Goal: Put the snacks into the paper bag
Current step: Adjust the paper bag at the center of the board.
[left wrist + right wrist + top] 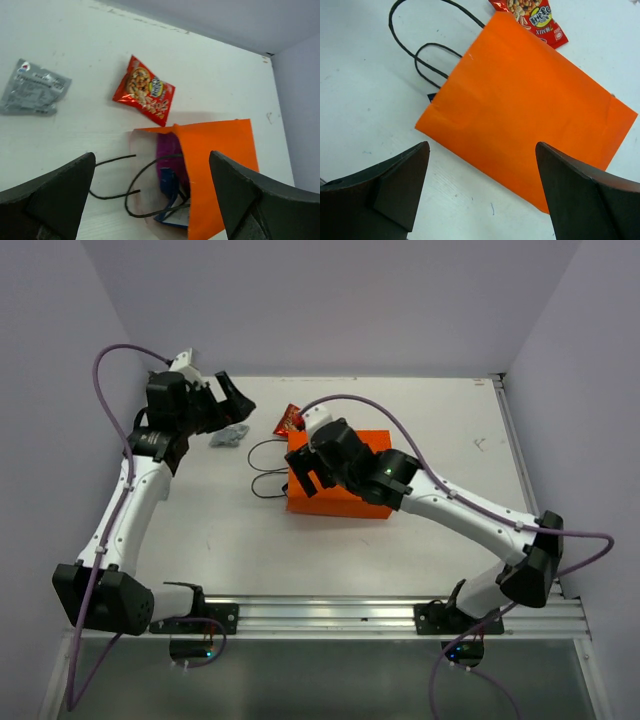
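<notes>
Presently, as counted from the overhead view:

- Paper bag (322,504), one. It is orange and is laid flat near the middle of the surface (200,530), with its mouth turned toward 9 o'clock.
- Cord handles (265,470), two. These black loops are spread on the surface at 9 o'clock of the bag.
- Snacks inside the bag, two counted. A magenta-purple packet (170,150) and a dark blue packet (167,182) are seen within the mouth in the left wrist view. A pale edge below the blue one cannot be identified.
- Snacks outside the bag, two counted. A red packet (290,420) is laid at 11 o'clock of the bag, just beside its far corner. A silver-grey packet (230,436) is laid at 10 o'clock, well apart from the bag.
- Left end effector (228,398), one. It is released, with its fingers (55,200) spread wide and nothing between them, and is held above the surface near the silver-grey packet.
- Right end effector (308,466), one. It is released, with the jaws wide, and is held over the bag's orange face with nothing grasped.
</notes>
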Motion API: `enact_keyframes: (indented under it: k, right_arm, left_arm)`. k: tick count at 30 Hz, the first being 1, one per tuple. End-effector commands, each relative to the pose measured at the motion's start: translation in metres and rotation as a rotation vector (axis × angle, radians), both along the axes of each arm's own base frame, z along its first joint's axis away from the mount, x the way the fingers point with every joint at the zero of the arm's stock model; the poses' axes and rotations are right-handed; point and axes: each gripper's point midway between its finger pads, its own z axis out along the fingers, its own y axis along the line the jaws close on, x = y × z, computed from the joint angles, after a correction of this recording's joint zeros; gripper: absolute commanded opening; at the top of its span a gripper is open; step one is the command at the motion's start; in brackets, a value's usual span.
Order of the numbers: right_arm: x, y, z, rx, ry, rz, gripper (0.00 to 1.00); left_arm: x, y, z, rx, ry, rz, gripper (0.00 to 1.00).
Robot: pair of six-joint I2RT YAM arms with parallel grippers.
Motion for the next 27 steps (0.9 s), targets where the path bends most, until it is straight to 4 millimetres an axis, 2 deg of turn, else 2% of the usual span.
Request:
enact_keyframes:
  k: [1, 2, 3, 4, 5, 6, 8, 9, 11, 12, 13, 15, 16, 19, 20, 21, 27]
  right_arm:
    - [0.01, 0.016, 0.014, -0.109, -0.122, -0.052, 0.91]
    - [0.01, 0.025, 0.0, -0.182, -0.135, -0.055, 0.92]
    - [0.013, 0.033, 0.006, -0.192, -0.156, -0.066, 0.92]
    - [0.014, 0.037, 0.004, -0.219, -0.165, -0.076, 0.93]
    - [0.014, 0.041, 0.0, -0.252, -0.17, -0.077, 0.93]
    - [0.019, 0.05, -0.008, -0.289, -0.181, -0.093, 0.93]
    - [0.022, 0.058, -0.018, -0.339, -0.186, -0.097, 0.93]
    - [0.027, 0.066, -0.022, -0.364, -0.197, -0.11, 0.93]
    - [0.031, 0.068, -0.033, -0.433, -0.204, -0.127, 0.93]
    - [0.036, 0.071, -0.024, -0.434, -0.229, -0.155, 0.93]
    - [0.041, 0.075, -0.042, -0.49, -0.225, -0.157, 0.93]
    - [0.047, 0.081, -0.046, -0.52, -0.244, -0.173, 0.92]
    - [0.051, 0.08, -0.056, -0.573, -0.256, -0.192, 0.91]
    - [0.062, 0.078, -0.054, -0.614, -0.3, -0.251, 0.84]
    - [0.065, 0.079, -0.063, -0.638, -0.3, -0.256, 0.83]
    - [0.068, 0.08, -0.062, -0.638, -0.306, -0.265, 0.79]
    - [0.085, 0.051, -0.066, -0.676, -0.297, -0.364, 0.69]
  left_arm:
    - [0.002, 0.036, -0.034, 0.017, 0.055, 0.072, 1.0]
    - [0.002, 0.041, -0.043, 0.0, 0.072, 0.094, 1.0]
    - [-0.002, 0.047, -0.066, -0.005, 0.118, 0.112, 0.99]
    - [0.0, 0.057, -0.072, -0.014, 0.112, 0.145, 0.99]
    - [-0.002, 0.058, -0.079, -0.028, 0.12, 0.157, 0.99]
    - [-0.007, 0.071, -0.101, -0.024, 0.157, 0.204, 0.99]
    - [-0.009, 0.083, -0.114, -0.028, 0.165, 0.257, 0.98]
    - [-0.016, 0.085, -0.132, -0.029, 0.201, 0.268, 0.98]
    - [-0.019, 0.089, -0.14, -0.044, 0.205, 0.283, 0.98]
    - [-0.022, 0.088, -0.147, -0.049, 0.219, 0.281, 0.98]
    - [-0.023, 0.086, -0.147, -0.053, 0.216, 0.274, 0.98]
    - [-0.024, 0.086, -0.148, -0.05, 0.219, 0.267, 0.97]
    - [-0.024, 0.086, -0.147, -0.047, 0.219, 0.266, 0.97]
    - [-0.024, 0.085, -0.145, -0.039, 0.217, 0.253, 0.97]
    - [-0.024, 0.084, -0.145, -0.042, 0.214, 0.249, 0.96]
    - [-0.025, 0.083, -0.145, -0.044, 0.216, 0.243, 0.96]
    - [-0.029, 0.073, -0.152, -0.072, 0.231, 0.191, 0.95]
